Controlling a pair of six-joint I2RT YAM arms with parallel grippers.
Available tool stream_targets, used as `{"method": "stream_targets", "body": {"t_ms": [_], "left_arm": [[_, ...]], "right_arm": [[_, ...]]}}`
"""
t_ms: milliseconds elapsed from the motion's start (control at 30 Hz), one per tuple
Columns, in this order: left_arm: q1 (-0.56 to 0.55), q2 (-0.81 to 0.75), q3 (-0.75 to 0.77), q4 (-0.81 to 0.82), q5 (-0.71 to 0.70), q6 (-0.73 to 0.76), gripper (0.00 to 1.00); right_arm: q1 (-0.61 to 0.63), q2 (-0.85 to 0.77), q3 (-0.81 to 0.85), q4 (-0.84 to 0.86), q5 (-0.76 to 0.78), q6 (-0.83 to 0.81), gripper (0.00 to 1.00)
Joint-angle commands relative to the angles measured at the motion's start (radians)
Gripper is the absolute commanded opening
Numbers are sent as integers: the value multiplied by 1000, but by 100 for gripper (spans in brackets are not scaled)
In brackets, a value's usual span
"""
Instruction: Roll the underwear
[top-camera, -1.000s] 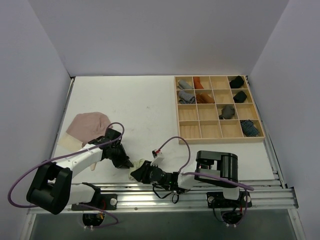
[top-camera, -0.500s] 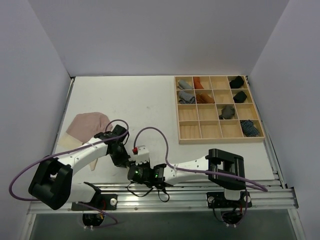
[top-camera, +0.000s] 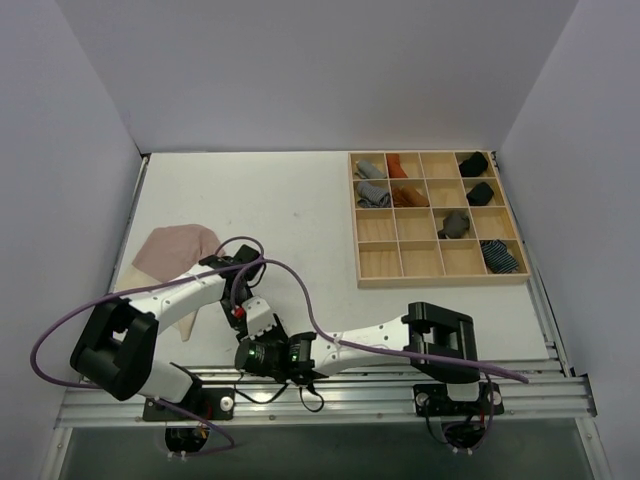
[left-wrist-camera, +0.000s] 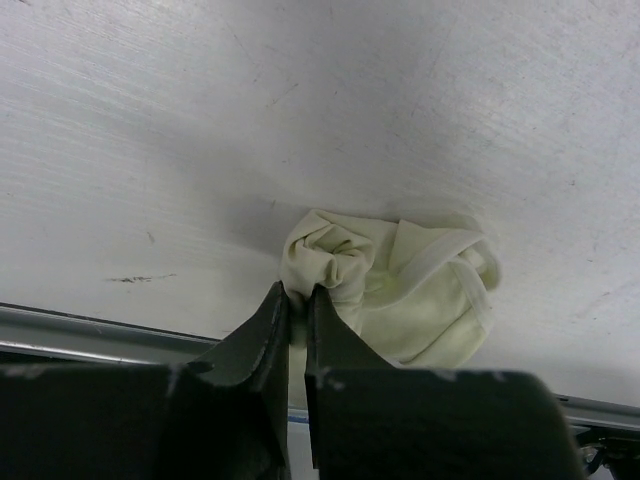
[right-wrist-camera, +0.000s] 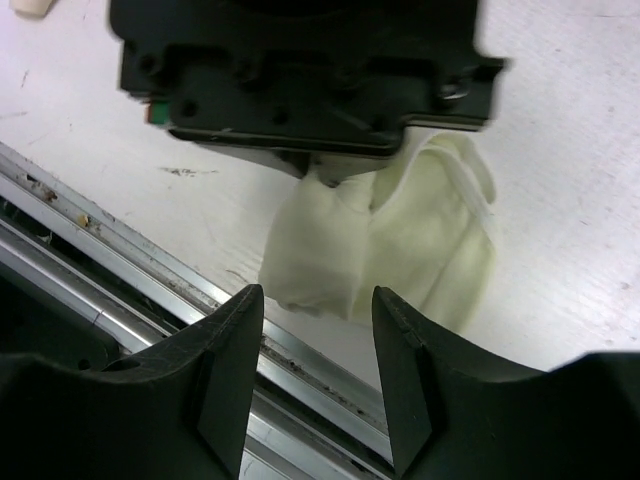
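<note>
The pale yellow-green underwear (left-wrist-camera: 410, 290) lies crumpled on the white table by the near rail. It also shows in the right wrist view (right-wrist-camera: 400, 240). My left gripper (left-wrist-camera: 298, 300) is shut on a bunched fold at its left edge. My right gripper (right-wrist-camera: 318, 295) is open, its fingers either side of the cloth's near edge, apart from it, with the left gripper's body (right-wrist-camera: 300, 70) just beyond. In the top view both grippers, left (top-camera: 240, 305) and right (top-camera: 245, 345), meet near the front left and hide this cloth. The dusty pink underwear (top-camera: 178, 250) lies flat at the left.
A wooden compartment tray (top-camera: 437, 275) at the back right holds several grey, rust, black and striped rolls. The metal rail (top-camera: 400, 385) runs along the near edge, right beside the cloth (right-wrist-camera: 150, 270). Purple cables loop over both arms.
My right gripper has turned beside the left gripper. The yellow-green cloth, visible before, is now hidden under the grippers in the top view.
</note>
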Motion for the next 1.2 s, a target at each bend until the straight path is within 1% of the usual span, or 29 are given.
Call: {"method": "stream_targets", "body": {"t_ms": [0,133,333,433,500,533,567,600,633,667,700,733,767,800,833,867,900,967,1000,1067,1100,1167], "left_arm": [[-5,26,29,-31,-34,-13,2],[-7,37,30,-33,-33,-16,2],[-7,47,33,-45,-33,-22,2],[-7,52,35,-62,-38,-31,2],[-4,55,36,-80,-34,-37,2],[2,56,39,-85,-33,-37,2],[10,55,42,-94,-33,-39,2],[19,52,45,-99,-22,-39,2],[33,40,50,-105,-16,-37,4],[72,29,61,-121,-10,-30,8],[97,15,68,-132,-7,-24,11],[122,-24,76,-143,-8,-14,17],[148,-48,90,-158,-11,7,24],[198,-69,98,-166,-14,16,37],[218,-112,102,-169,-19,27,41],[232,-130,107,-169,-21,44,44],[248,-147,110,-165,-15,48,49],[246,-187,96,-122,14,62,52],[245,-197,63,-100,21,64,53],[245,-229,15,-24,96,65,53],[245,-241,-8,2,117,64,53],[243,-278,-82,91,181,65,53]], "right_arm": [[15,50,65,-14,42,-63,44],[16,116,123,-40,60,-80,44],[15,223,243,-180,128,-74,44],[13,242,243,-227,136,-38,43],[13,239,222,-235,136,-4,30],[13,234,185,-234,133,8,23],[12,230,161,-226,120,22,12],[13,211,130,-197,108,45,8],[12,200,61,-178,94,59,7],[10,187,24,-154,79,73,5],[10,158,-14,-95,47,87,5],[9,142,-56,-59,28,123,4],[-3,124,-156,-4,-2,142,4],[-13,89,-206,109,-62,162,3],[-20,76,-252,151,-84,212,3],[-36,61,-298,205,-107,225,3],[-45,32,-385,305,-130,240,2],[-62,7,-461,403,-180,274,2],[-77,-10,-529,493,-193,288,2],[-91,-17,-593,585,-232,321,3],[-100,-18,-622,675,-242,328,3],[-102,-13,-683,742,-254,338,3]]}}
